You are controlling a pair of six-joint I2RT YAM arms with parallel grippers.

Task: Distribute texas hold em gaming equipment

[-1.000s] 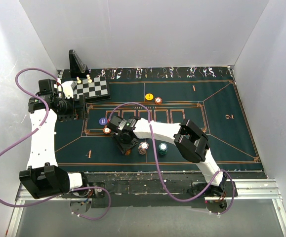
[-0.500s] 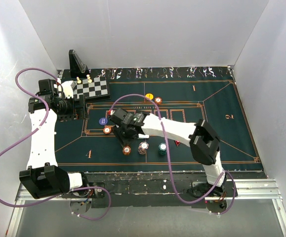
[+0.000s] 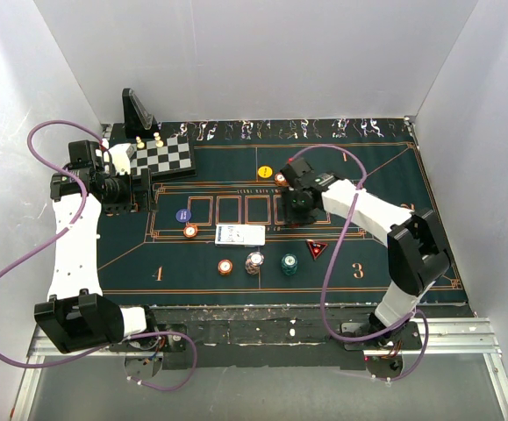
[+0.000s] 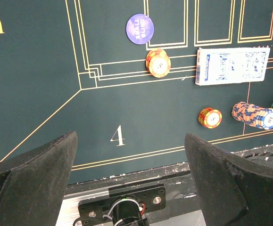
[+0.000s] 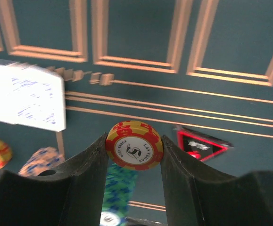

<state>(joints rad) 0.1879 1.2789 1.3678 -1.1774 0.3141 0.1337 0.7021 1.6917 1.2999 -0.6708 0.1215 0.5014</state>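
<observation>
Over green felt [image 3: 131, 254], right hand [image 5: 134, 155] pinches an orange chip [image 5: 134, 145]; left hand [image 4: 130, 139] gapes wide.

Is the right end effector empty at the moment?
No, the right end effector is clamped on an orange chip, seen plainly in the right wrist view.

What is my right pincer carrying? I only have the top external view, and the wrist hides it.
Observer: The right pincer is clamped on an orange chip, its face reading Las Vegas.
Operator: What is closest to it down there?
Observer: In the right wrist view, the red triangle marker lies flat just right of the chip.
Operator: And the other arm?
Observer: The left pincer stands wide open, holding nothing.
</observation>
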